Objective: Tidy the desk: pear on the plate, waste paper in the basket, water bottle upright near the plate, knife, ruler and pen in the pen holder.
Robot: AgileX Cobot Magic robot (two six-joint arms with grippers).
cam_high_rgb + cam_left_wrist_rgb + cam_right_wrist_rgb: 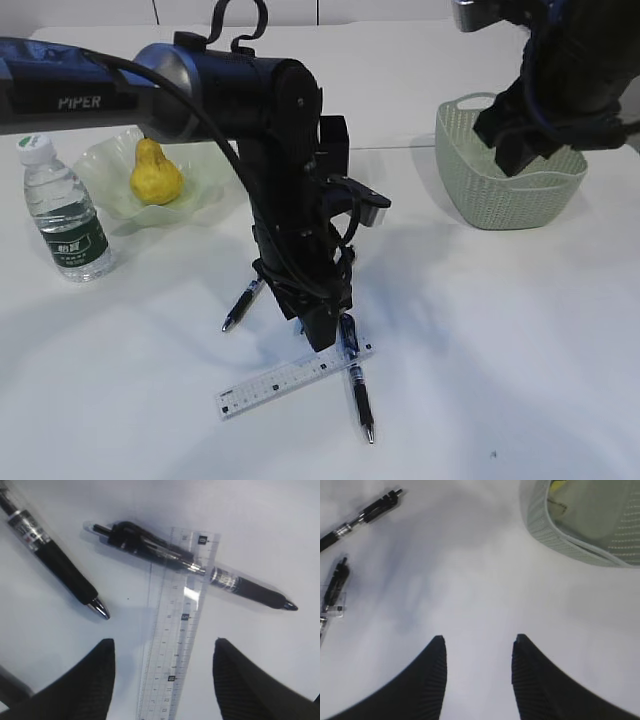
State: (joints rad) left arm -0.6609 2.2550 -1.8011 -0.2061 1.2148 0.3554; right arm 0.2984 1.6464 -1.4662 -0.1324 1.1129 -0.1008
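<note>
Hovering low over the ruler (176, 645), the left gripper (162, 680) has its fingers (92, 680) spread apart, one on each side of the clear strip, nothing held between them. Ruler lies flat on the white desk (500, 380); one black pen (200, 570) lies across the ruler's far end, a second black pen (55, 562) lies to the ruler's left, apart from it. Behind the ruler and left in the exterior view: pear (155, 175) sitting on the green plate (205, 195), water bottle (68, 215) upright just beside the plate. Behind the ruler and right: sage-green basket (500, 200), with the right gripper (479, 680) above its near rim, fingers (422, 690) parted and empty. Right wrist view catches a bit of yellow, apparently waste paper (559, 485), inside the basket. Pen holder mostly hidden behind the left arm; cannot place it.
</note>
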